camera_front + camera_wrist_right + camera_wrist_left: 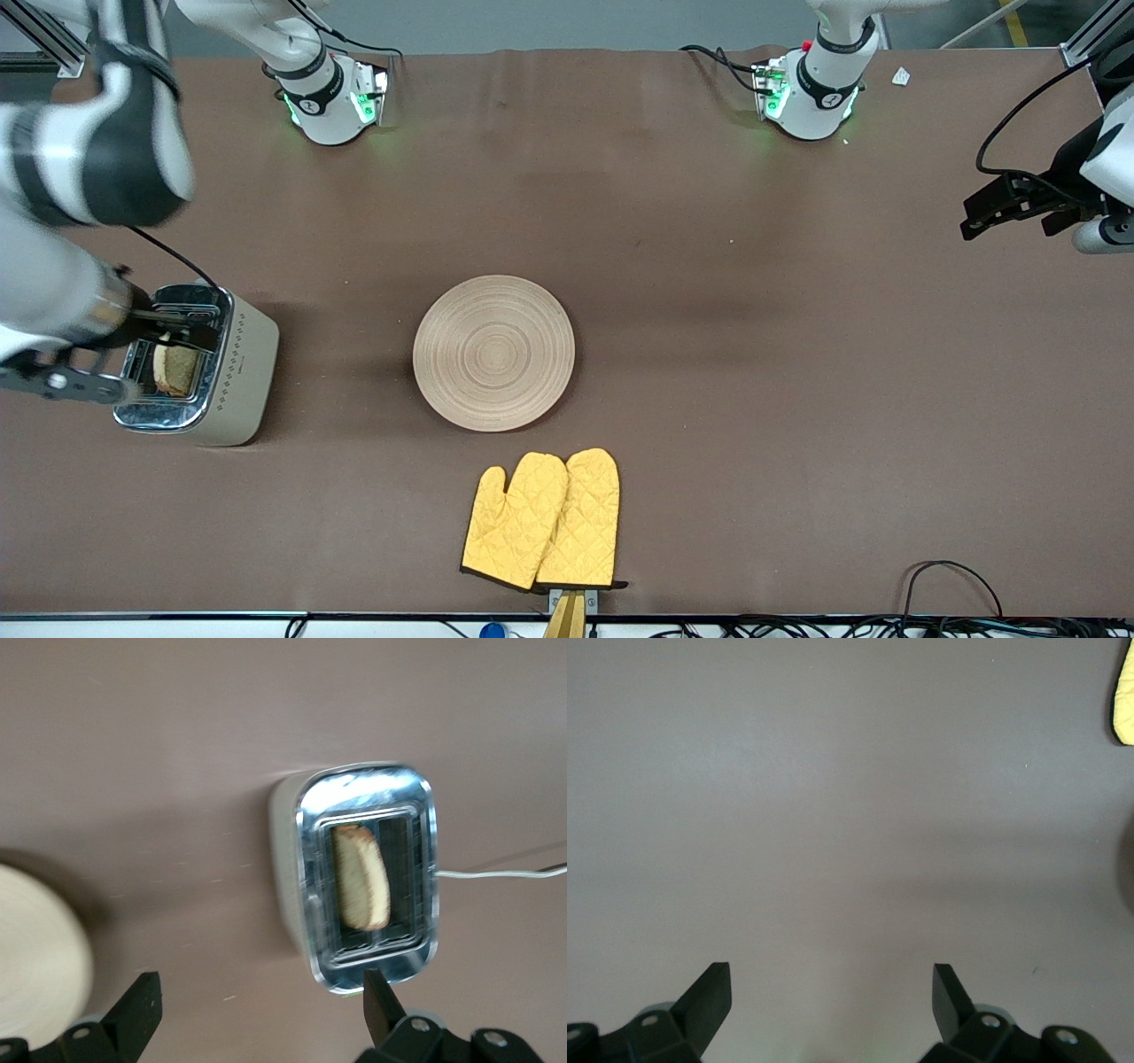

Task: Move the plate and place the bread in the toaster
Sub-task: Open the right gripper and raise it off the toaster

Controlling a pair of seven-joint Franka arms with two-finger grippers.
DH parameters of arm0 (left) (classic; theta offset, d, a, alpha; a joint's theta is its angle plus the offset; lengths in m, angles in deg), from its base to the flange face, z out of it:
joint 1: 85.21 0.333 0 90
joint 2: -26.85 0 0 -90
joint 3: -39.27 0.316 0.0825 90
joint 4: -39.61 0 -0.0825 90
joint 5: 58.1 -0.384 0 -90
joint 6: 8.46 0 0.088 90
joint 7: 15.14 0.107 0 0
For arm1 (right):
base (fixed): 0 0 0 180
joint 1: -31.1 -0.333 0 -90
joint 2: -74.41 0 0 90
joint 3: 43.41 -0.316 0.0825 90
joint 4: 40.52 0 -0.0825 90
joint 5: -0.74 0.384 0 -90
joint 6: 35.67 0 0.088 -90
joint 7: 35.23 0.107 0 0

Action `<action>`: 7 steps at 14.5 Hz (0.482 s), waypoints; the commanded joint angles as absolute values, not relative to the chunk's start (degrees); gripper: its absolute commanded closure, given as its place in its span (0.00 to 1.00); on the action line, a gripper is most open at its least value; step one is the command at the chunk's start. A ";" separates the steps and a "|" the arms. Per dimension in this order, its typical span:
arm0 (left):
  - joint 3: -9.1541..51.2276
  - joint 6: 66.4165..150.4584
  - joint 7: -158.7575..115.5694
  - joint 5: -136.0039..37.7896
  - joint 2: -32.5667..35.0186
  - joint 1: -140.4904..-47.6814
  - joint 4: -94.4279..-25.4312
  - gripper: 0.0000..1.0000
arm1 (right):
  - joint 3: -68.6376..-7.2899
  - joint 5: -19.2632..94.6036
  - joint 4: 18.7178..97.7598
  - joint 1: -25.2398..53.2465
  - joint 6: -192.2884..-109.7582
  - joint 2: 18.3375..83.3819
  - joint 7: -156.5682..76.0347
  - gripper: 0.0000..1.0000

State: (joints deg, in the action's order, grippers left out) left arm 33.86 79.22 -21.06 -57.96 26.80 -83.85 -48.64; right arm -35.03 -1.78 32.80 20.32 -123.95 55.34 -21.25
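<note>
The toaster point(241, 377) stands at the right arm's end of the table. The bread point(175, 369) stands upright in one of its slots. The right wrist view shows the toaster's chrome top point(310, 815) with the bread point(361, 877) in the slot nearer the plate. My right gripper point(168, 332) hangs over the toaster, open and empty point(261, 992). The round wooden plate point(493, 352) lies bare at the table's middle, and its edge shows in the right wrist view point(35, 948). My left gripper point(1010, 217) waits over the left arm's end of the table, open and empty point(831, 988).
A pair of yellow oven mitts point(545, 521) lies nearer the front camera than the plate, and a corner shows in the left wrist view point(1125, 691). The toaster's white cord point(496, 873) runs off toward the table's end. Cables lie along the front edge point(948, 576).
</note>
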 commanded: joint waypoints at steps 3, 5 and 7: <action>34.00 79.25 -20.42 -58.27 25.36 -84.24 -44.86 0.00 | -35.77 4.52 34.98 23.63 -124.00 62.88 -24.68 0.00; 34.09 79.25 -20.42 -58.27 25.35 -84.24 -44.77 0.00 | -35.68 4.43 40.04 24.68 -124.95 67.88 -29.93 0.00; 34.09 79.25 -20.42 -58.27 25.35 -84.16 -44.77 0.00 | -35.68 4.34 47.07 25.91 -126.63 74.12 -33.99 0.00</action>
